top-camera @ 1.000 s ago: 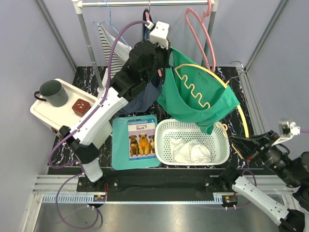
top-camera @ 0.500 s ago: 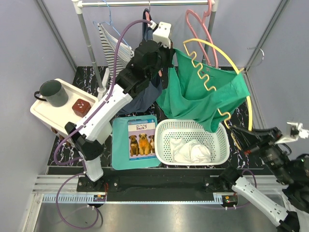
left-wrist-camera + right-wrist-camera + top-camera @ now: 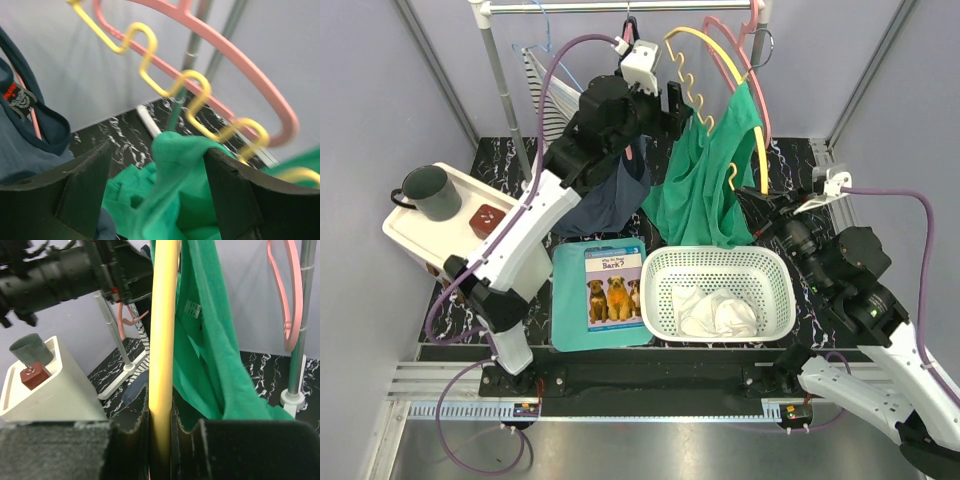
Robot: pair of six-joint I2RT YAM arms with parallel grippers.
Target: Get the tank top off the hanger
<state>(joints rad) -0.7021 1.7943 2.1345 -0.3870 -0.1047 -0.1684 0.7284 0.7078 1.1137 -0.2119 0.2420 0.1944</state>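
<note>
one pink hanger just behind tank top

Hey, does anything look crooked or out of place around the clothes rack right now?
Yes. The yellow hanger is not hooked on the rail; it is tipped almost on end in the right hand. The green tank top hangs bunched and lopsided from it, above the white basket.

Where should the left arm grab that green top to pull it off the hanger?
Probably the top's bunched shoulder fold, just under the wavy hanger. It stands as a ridge between the left gripper's open jaws; come from the left, opposite the right gripper holding the hanger.
</note>
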